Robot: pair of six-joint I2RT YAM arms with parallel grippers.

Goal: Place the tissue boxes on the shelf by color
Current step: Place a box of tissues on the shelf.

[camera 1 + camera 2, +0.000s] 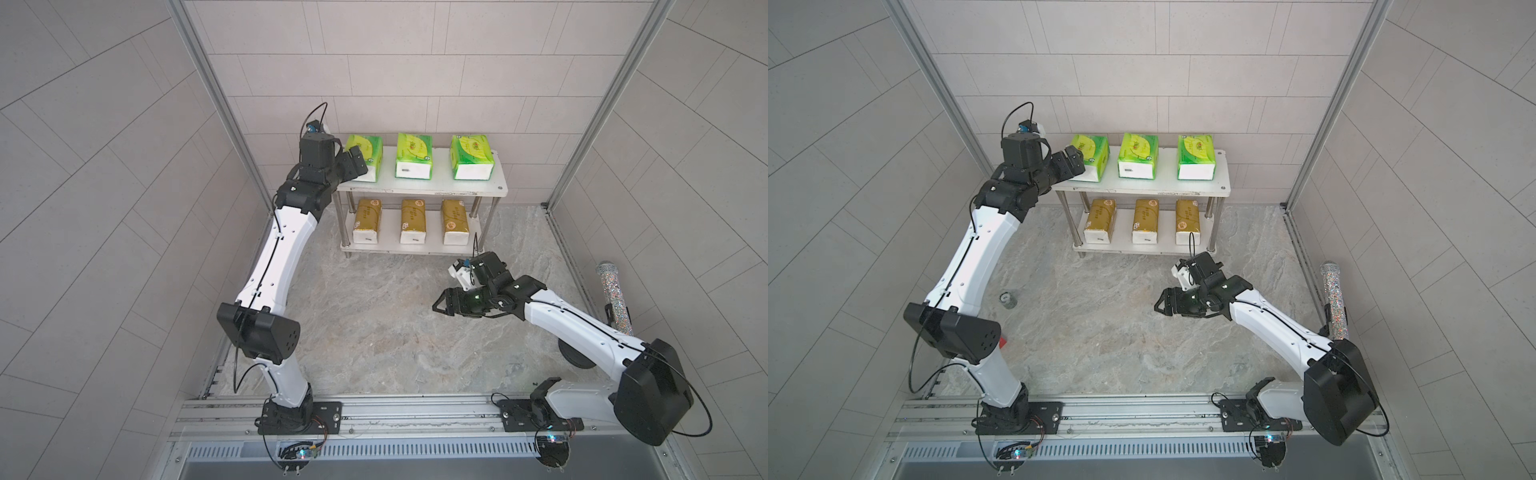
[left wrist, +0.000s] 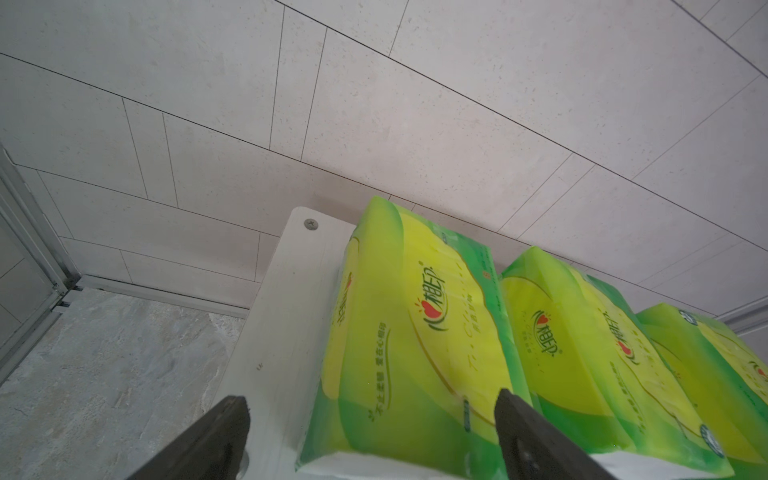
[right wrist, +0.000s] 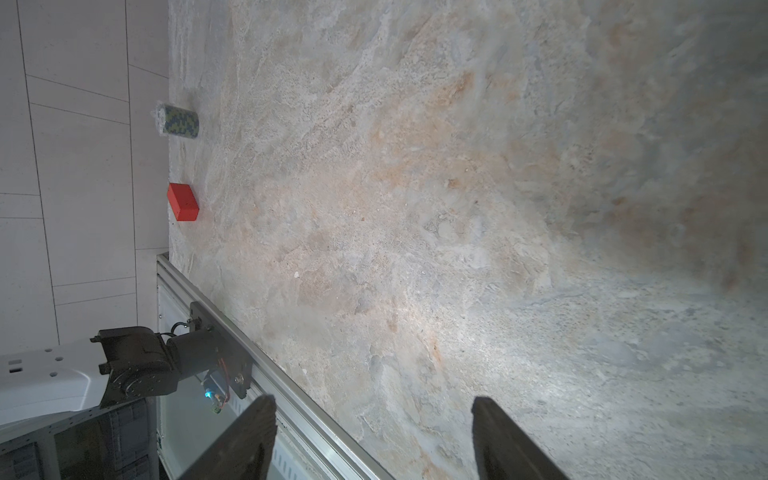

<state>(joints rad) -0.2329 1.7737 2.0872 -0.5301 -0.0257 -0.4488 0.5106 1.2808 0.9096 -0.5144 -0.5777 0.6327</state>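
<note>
At the left end of the shelf, the left hand is spread wide. Its fingers sit either side of the leftmost green pack, and bare board shows between one finger and the wrapper, so it grips nothing. That pack lies on the shelf's top board. The middle green pack and the right green pack lie alongside it with gaps between, white ends facing forward. On the shelf's lower board are three gold packs, side by side and apart. In front of the shelf's right end, the right hand hangs over the worktop, spread and empty.

By the look of it, the sorting is done: green above, gold below, and no pack lies off the shelf. All that seems left is for the left hand to draw clear without dragging its pack.

In the left wrist view, the green wrappers show a red heart beside the brand 心相印. The smaller print along the side is too slanted to read. The gold packs' print is too small to read.
</note>
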